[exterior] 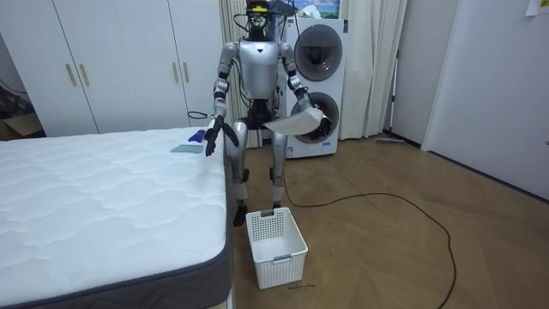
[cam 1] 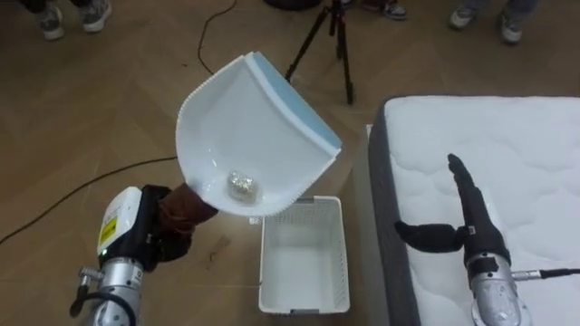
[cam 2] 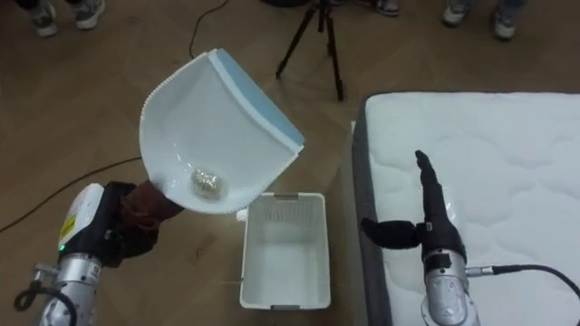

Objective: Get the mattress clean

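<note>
White lattice-walled plastic basket (cam 1: 304,263) stands on the wood floor at bottom centre, just beside the white quilted mattress (cam 1: 517,136). At lower left, the left hand (cam 1: 177,215) has its fingers curled round the handle of a white plastic dustpan with a blue lip (cam 1: 245,118), held above the basket. A small crumpled pale wad (cam 1: 243,186) lies in the pan's hollow. It looks light and loose, likely to slide out; the stiff pan is best held by its handle. The right hand (cam 1: 471,217) hovers over the mattress, fingers straight, thumb out.
</note>
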### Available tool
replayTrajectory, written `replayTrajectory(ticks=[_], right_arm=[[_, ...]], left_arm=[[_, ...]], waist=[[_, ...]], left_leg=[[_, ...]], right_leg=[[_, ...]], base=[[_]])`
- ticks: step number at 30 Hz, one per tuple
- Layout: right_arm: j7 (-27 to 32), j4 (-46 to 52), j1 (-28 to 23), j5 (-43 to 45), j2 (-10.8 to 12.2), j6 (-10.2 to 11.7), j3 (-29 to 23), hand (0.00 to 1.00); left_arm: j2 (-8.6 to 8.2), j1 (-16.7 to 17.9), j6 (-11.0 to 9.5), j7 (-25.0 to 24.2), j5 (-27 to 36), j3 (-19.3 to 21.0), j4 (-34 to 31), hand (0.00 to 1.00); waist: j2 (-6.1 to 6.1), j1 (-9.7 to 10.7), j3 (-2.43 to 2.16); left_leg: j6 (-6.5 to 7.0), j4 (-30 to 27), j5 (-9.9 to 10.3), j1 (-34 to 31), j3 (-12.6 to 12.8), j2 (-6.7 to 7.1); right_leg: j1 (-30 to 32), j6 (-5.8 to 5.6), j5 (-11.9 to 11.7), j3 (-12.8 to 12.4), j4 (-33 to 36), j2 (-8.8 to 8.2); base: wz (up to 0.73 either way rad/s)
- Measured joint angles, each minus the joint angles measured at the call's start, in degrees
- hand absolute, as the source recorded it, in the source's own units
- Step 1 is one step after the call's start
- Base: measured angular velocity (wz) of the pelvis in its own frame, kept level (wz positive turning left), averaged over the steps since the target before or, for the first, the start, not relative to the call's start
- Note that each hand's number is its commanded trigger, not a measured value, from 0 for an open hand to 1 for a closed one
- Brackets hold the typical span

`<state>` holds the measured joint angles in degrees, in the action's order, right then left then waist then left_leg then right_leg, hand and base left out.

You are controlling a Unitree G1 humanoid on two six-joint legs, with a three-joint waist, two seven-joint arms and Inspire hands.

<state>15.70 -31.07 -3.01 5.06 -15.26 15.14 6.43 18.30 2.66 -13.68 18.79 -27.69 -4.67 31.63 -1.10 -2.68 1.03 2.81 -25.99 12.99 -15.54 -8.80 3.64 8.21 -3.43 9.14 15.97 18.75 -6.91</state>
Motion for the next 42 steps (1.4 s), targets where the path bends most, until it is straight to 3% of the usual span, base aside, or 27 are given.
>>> replayTrajectory(ticks=[3,5,9,11,13,15,18,20,22,24,29,34,39,42], right_arm=[[-0.38,-0.34,0.28,-0.38,-0.37,0.01,0.47,0.00],[-0.62,-0.69,0.30,0.02,-0.93,-0.09,0.72,0.00],[-1.69,-0.76,0.23,2.14,-0.97,-0.36,0.80,0.00],[-1.72,-1.31,1.10,2.16,-1.10,-0.36,0.86,0.00],[-1.59,-2.41,2.07,3.17,-1.58,-0.39,0.80,0.00],[-1.53,-2.57,2.57,4.46,-3.45,-0.39,0.81,0.00],[-1.30,-2.82,2.23,3.95,-4.69,-0.43,0.95,0.00],[-0.79,-2.85,1.97,4.08,-5.97,-0.90,1.09,0.00],[-0.49,-2.90,1.98,4.34,-7.28,-1.09,1.23,0.00],[-0.41,-3.27,2.20,4.62,-8.15,-1.28,1.18,0.00],[0.49,-1.60,2.19,5.47,-8.75,-0.88,1.45,0.00],[1.01,0.04,2.35,6.67,-8.71,-0.84,2.50,0.00],[1.64,0.39,3.16,7.91,-8.86,-1.05,3.25,0.00],[1.86,1.33,3.26,8.88,-8.92,-1.48,3.69,0.00]], left_arm=[[1.91,-0.68,0.04,-2.08,0.05,-0.19,0.87,1.00],[4.28,-2.57,0.46,-4.13,-0.04,-0.82,1.09,1.00],[8.11,-5.37,2.27,-7.57,-1.24,-1.89,1.35,1.00],[9.81,-7.14,2.93,-9.74,-1.24,-3.40,2.29,1.00],[10.20,-8.36,3.03,-11.02,-1.75,-3.69,3.86,1.00],[10.69,-9.75,4.24,-12.89,-1.78,-3.93,6.71,1.00],[12.95,-9.75,5.50,-14.12,-1.74,-5.50,8.05,1.00],[15.18,-9.84,6.27,-15.64,-1.78,-6.35,9.41,1.00],[16.30,-11.19,6.39,-16.19,-1.85,-7.76,11.97,1.00],[16.66,-11.99,7.40,-17.16,-1.96,-9.09,13.63,1.00],[17.55,-14.60,7.82,-19.72,-2.12,-13.40,15.77,1.00],[18.88,-19.18,8.82,-20.89,-1.75,-16.03,21.27,1.00],[19.67,-21.14,11.16,-22.29,-1.81,-17.12,24.07,1.00],[21.41,-22.29,11.77,-23.01,-1.87,-17.36,24.34,1.00]], waist=[[-0.55,1.51,0.33],[-1.26,2.52,0.65],[-2.66,4.29,0.74],[-4.21,5.31,0.85],[-5.55,5.77,1.00],[-7.78,6.51,0.93],[-8.70,8.04,1.13],[-8.83,8.74,1.11],[-9.36,9.30,1.29],[-10.24,10.84,1.52],[-11.72,13.44,1.44],[-12.77,14.45,1.70],[-14.84,15.43,1.78],[-15.34,16.22,1.97]], left_leg=[[-0.01,-0.19,0.00,-0.71,0.09,-0.12],[-0.15,-0.66,-0.10,-2.49,0.10,-0.12],[-0.04,-1.64,-0.29,-4.95,-0.70,0.79],[0.06,-1.86,-0.35,-5.66,-0.47,1.38],[0.24,-2.04,-0.44,-6.11,0.18,1.96],[0.48,-1.98,-0.58,-7.19,0.98,2.37],[0.61,-1.81,-0.76,-7.60,1.63,3.04],[0.61,-2.02,-0.76,-8.78,3.33,3.33],[0.60,-2.79,-0.75,-10.12,4.44,3.25],[0.44,-2.86,-0.83,-11.12,4.87,3.19],[0.36,-3.41,-0.90,-13.31,11.45,1.92],[0.36,-3.35,-0.90,-13.84,13.44,1.83],[0.37,-2.76,-0.90,-13.22,15.12,1.48],[0.37,-3.08,-0.89,-13.35,15.68,1.70]], right_leg=[[0.17,0.10,0.16,0.81,-0.08,0.04],[1.50,0.16,0.21,1.45,0.04,-0.03],[4.85,-0.14,1.60,1.35,3.31,-1.22],[6.65,-0.40,2.53,0.82,5.94,-2.35],[8.04,-0.52,3.48,-0.12,8.07,-3.26],[9.73,-0.69,4.14,-0.23,9.44,-4.15],[11.46,-0.71,5.67,-1.02,12.06,-5.18],[14.56,-0.45,7.08,-2.72,15.50,-6.05],[16.50,-0.17,7.77,-3.73,17.26,-6.18],[17.59,-0.02,8.34,-4.16,18.07,-6.23],[22.02,0.42,9.89,-6.20,21.40,-7.07],[23.90,0.65,10.42,-7.64,23.16,-7.02],[24.41,0.61,10.68,-8.64,23.72,-7.21],[24.99,0.76,11.54,-8.75,25.09,-7.72]], base=[[0.14],[0.13],[0.14],[0.08],[0.03],[-0.04],[-0.02],[-0.15],[-0.06],[0.02],[-0.02],[-0.09],[-0.08],[0.06]])
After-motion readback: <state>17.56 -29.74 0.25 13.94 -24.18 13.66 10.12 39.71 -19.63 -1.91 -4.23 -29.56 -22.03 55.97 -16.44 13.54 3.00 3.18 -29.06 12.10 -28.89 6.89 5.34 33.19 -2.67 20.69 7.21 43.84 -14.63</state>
